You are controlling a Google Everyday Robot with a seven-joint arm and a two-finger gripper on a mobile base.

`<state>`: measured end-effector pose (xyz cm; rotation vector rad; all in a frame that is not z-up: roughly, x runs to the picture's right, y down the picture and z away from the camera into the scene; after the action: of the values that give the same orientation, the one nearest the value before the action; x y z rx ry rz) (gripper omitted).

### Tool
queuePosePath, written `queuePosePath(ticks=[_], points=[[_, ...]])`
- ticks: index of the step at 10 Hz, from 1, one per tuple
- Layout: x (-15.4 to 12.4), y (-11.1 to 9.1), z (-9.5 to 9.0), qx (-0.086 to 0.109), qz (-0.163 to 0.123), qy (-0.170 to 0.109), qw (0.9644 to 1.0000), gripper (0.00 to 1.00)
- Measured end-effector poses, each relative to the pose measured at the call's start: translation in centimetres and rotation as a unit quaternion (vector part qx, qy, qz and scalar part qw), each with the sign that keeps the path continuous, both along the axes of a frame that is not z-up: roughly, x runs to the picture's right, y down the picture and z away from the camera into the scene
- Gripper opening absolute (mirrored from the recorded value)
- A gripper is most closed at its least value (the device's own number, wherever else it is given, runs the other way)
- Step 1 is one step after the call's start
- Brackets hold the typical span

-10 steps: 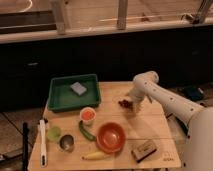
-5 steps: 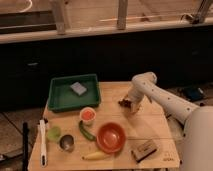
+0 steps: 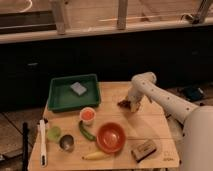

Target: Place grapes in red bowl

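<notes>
One small bunch of grapes [image 3: 122,104] lies on the wooden table [image 3: 150,127], toward its far right side. It is at about one o'clock from the red bowl [image 3: 110,138] and well apart from it.

My gripper [image 3: 131,105] hangs low at the bunch, on its three o'clock side, touching it or very nearly so. It is partly open and closing, but whether it has hold of the fruit, I cannot tell.

I judge the grapes light and soft. They are smooth round berries on a thin stem, apt to roll, slip or burst under a hard squeeze, and a loose one could drop off in transit. The surest hold, I think, is a gentle one across the thick middle of the bunch, so that it hangs level.

My arm [image 3: 165,99] reaches in from four o'clock. The pale forearm slopes up to a bent wrist, then turns straight down onto the grapes.

Beside the bowl, a green pepper [image 3: 86,131] sits at ten o'clock and a small white cup [image 3: 88,115] at eleven. Both look to be off the line from bunch to bowl.
</notes>
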<state>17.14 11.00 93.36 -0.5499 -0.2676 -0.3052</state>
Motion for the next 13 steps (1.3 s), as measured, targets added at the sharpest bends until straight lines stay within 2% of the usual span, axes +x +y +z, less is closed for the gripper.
queuePosePath(ticks=[2,4,6,10,13], points=[[-0.1,-0.1,-0.1,0.002,-0.003,0.000,1.0000,0.12],[0.6,-1.2,-1.7,0.007,-0.004,0.001,1.0000,0.02],[1.1,-2.5,-3.3,0.013,-0.009,0.001,0.9999,0.01],[0.9,-3.4,-4.2,0.020,-0.019,0.001,0.9996,0.01],[1.3,-5.4,-6.9,0.026,-0.028,0.002,0.9993,0.01]])
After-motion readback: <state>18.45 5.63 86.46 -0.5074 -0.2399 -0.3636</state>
